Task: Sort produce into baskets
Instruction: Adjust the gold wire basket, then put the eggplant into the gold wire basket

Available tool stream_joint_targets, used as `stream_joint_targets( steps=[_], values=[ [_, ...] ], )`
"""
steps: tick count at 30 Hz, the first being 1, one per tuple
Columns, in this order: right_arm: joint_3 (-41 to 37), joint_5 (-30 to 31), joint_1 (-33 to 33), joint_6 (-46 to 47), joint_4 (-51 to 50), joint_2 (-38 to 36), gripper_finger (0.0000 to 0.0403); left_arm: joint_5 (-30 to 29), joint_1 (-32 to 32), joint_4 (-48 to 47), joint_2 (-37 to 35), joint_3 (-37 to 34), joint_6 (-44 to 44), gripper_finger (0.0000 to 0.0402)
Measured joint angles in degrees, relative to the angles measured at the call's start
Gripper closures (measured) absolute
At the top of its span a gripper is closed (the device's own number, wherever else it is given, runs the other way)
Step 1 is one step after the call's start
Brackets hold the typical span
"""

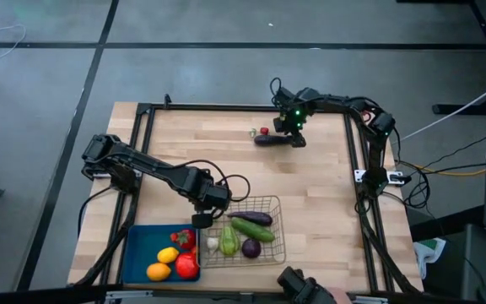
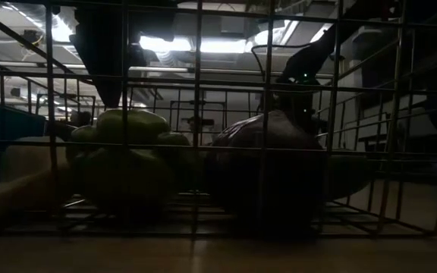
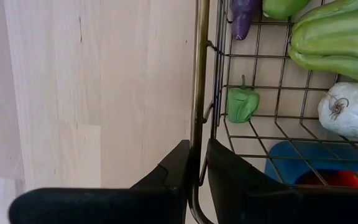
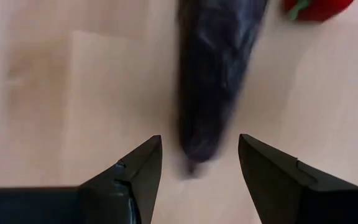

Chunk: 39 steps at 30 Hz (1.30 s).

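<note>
My left gripper (image 3: pixel 196 177) was at the far left corner of the wire basket (image 1: pixel 272 203), its fingers (image 3: pixel 166 180) pressed nearly together on the basket's thin rim wire, one finger on each side of it. Seen from above, that gripper (image 1: pixel 202 219) sat just where the wire basket met the blue tray (image 1: pixel 137 253).

The blue tray lay at the near left of the table (image 1: pixel 192 143). It held a lemon (image 1: pixel 168 255), an orange (image 1: pixel 159 271) and two red pieces (image 1: pixel 186 264), one nearer the tray's far edge and one beside the orange.

Just to the tray's right, the wire basket held a white garlic (image 1: pixel 213 244), a green pepper (image 1: pixel 229 241), a green cucumber (image 1: pixel 251 228), a long purple eggplant (image 1: pixel 254 218) and a round purple piece (image 1: pixel 251 248). In my left wrist view the garlic (image 3: pixel 350 109) and a small green pepper (image 3: pixel 241 104) showed through the mesh.

Farther right, at the far side of the table, my right gripper (image 4: pixel 199 163) hung with its fingers (image 4: pixel 138 168) spread about halfway, holding nothing. The narrow end of a dark eggplant (image 4: pixel 213 87) lay on the wood between the fingertips, with a gap on each side. A small red piece (image 4: pixel 319 9) lay just beside that eggplant (image 1: pixel 272 140), well apart from both baskets.
</note>
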Motion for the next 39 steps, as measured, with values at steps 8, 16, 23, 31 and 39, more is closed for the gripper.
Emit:
stream_joint_targets(
  steps=[8,16,23,31,39],
  values=[
    [-4.27,4.81,1.59,1.86,10.97,0.0,0.0191,-0.07,0.0,0.18,-0.04,0.0,-1.36,0.0355],
    [-6.07,3.88,1.57,1.97,11.25,0.0,0.0237,-0.07,0.0,0.44,-0.04,0.02,-1.31,0.0355],
    [-4.32,4.05,1.57,3.67,7.9,0.0,0.0331,-0.04,0.0,0.44,-0.04,0.02,-2.98,0.0355],
    [7.59,3.42,1.57,4.13,-9.01,0.0,0.0358,-0.15,0.71,0.48,-0.04,0.02,-5.57,0.0327],
    [19.6,-0.3,3.79,7.0,-20.99,-0.02,0.0356,-0.15,1.88,2.98,-0.04,0.04,-5.6,0.024]
  ],
)
